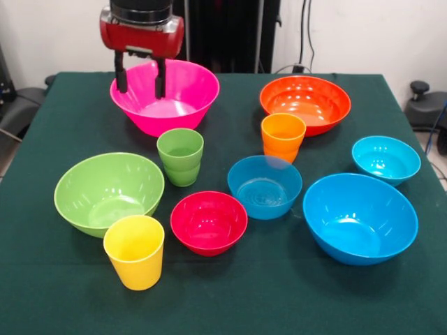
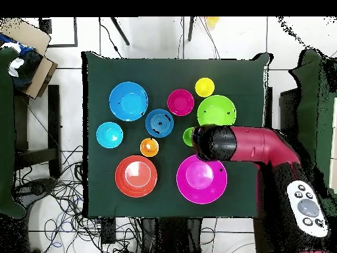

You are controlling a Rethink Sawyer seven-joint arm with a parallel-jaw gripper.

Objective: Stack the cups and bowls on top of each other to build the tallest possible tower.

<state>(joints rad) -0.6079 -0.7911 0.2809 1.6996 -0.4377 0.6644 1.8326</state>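
My gripper (image 1: 140,77) is open and empty, held high beside the green cup. In the overhead view the arm's head (image 2: 214,143) covers it, between the pink bowl (image 2: 201,178) and the light green bowl (image 2: 216,110). The green cup (image 1: 180,155), orange cup (image 1: 283,136) and yellow cup (image 1: 134,251) stand upright and apart. The orange bowl (image 1: 305,103), light green bowl (image 1: 109,192), red bowl (image 1: 209,222), small blue bowl (image 1: 265,185), cyan bowl (image 1: 385,159) and large blue bowl (image 1: 360,218) sit singly on the table. Nothing is stacked.
The dark green tablecloth (image 1: 279,293) covers the table. The arm's red link (image 2: 263,146) reaches in from the side past the light green bowl. Cables and a cardboard box (image 2: 33,53) lie on the floor beside the table.
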